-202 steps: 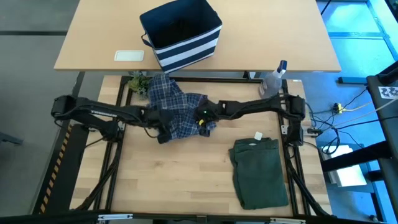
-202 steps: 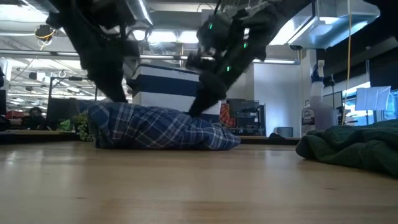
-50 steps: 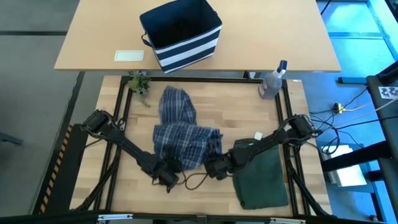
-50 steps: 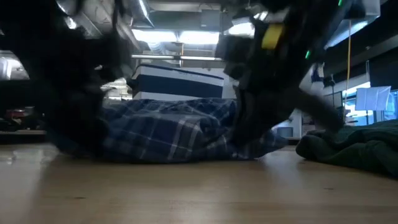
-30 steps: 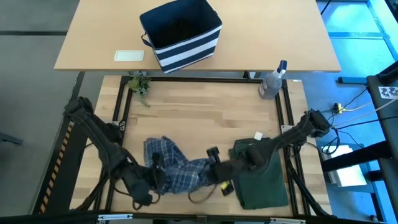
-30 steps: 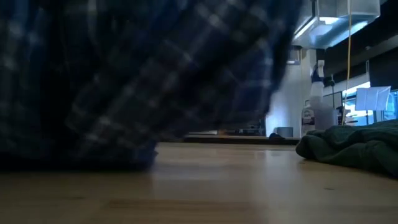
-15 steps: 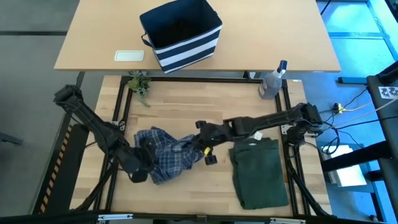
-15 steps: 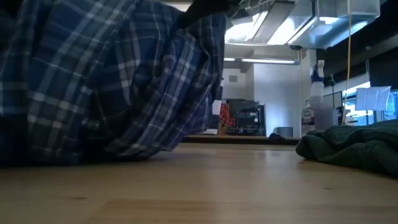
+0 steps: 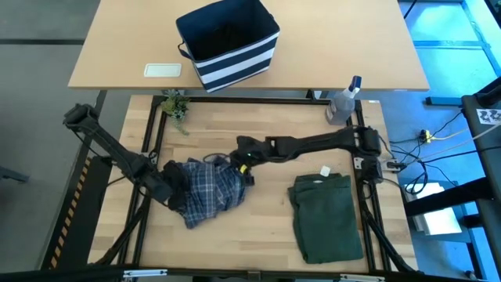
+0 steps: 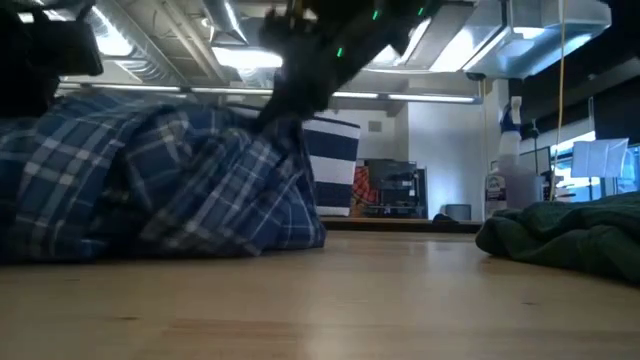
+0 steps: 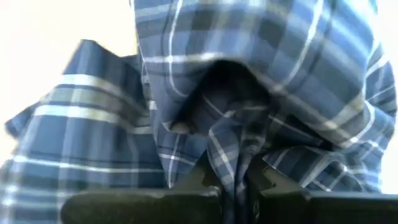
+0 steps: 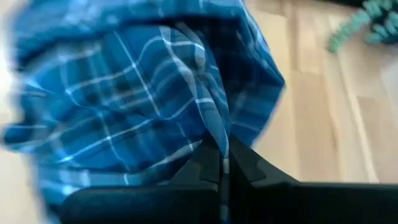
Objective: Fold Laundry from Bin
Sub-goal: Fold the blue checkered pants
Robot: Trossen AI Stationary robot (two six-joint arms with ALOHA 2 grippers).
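1. Olive-green garment (image 9: 326,215) lies folded on counter (image 9: 266,227), nearest edge
2. Plaid shirt (image 9: 205,190) bunched mid-counter; left gripper (image 9: 174,188) and right gripper (image 9: 241,162) each clamped on its fabric
3. Striped bin (image 9: 228,43) on far counter; no legible writing

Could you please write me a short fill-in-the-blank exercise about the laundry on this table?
1. Both claws are shut on the ____ shirt.
2. The folded garment lying at the table's right is dark ____.
3. The striped bin stands on the ____ table, beyond the arms.
Missing words: plaid; green; far
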